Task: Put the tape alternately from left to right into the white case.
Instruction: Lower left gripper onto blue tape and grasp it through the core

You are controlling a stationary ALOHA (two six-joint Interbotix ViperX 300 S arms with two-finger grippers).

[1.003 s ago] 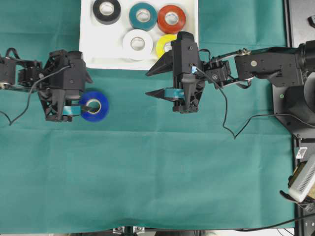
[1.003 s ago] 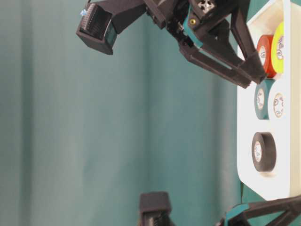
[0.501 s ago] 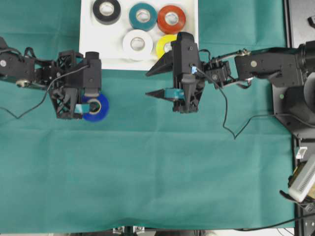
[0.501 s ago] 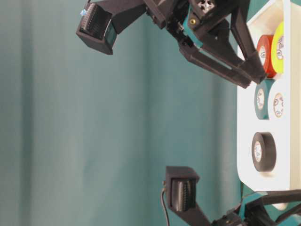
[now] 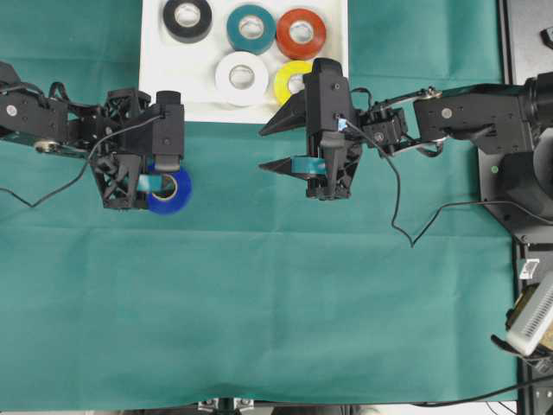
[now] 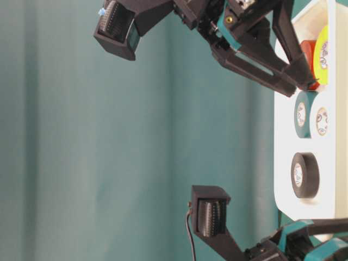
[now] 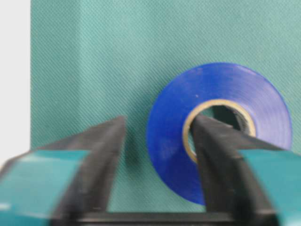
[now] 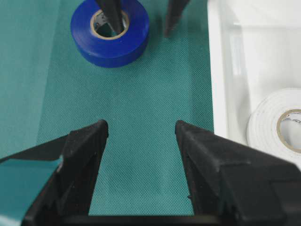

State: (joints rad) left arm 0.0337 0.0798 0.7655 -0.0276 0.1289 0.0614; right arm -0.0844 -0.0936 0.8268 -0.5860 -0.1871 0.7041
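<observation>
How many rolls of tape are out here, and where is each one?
6. Five lie in the white case: black roll, teal roll, red-orange roll, white roll, yellow roll, partly hidden. The blue roll lies on the green cloth.

Finely woven matt green cloth point(image 7: 117, 61) over the desk. Smooth, faintly glossy blue roll point(image 7: 174, 122) with a papery tan core. Glossy white plastic case point(image 8: 225, 70). Matt black plastic fingers point(image 8: 84, 155), teal pads.
</observation>
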